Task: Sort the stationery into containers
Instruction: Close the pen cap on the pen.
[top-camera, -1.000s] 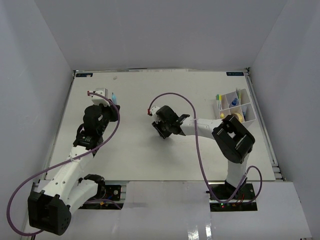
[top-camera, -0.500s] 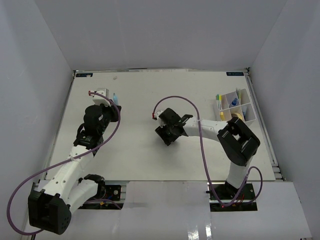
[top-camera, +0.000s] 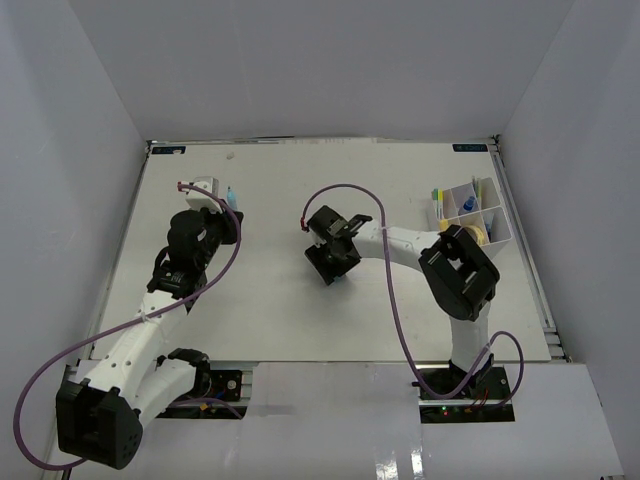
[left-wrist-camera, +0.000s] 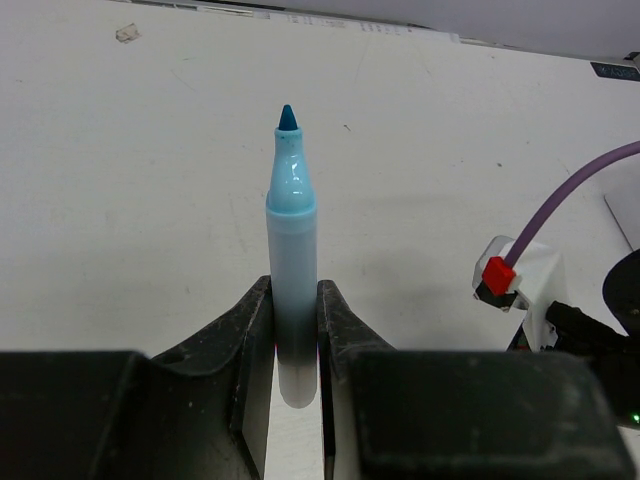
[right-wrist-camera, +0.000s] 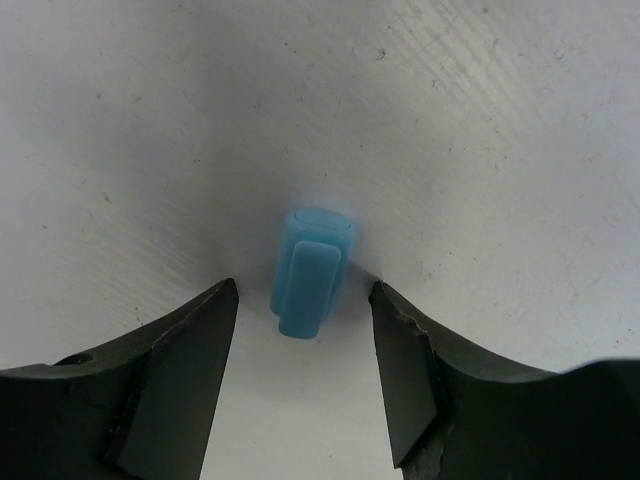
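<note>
Left end effector (left-wrist-camera: 295, 312) was clamped on a light-blue uncapped plastic marker (left-wrist-camera: 291, 230) (tip out); right end effector (right-wrist-camera: 303, 298) stood apart, a light-blue plastic cap (right-wrist-camera: 314, 262) sitting in the gap.

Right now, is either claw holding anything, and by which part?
Left gripper pinches an uncapped light-blue marker pen near its tail end. Right gripper, open around a small blue cap, holds nothing.
</note>
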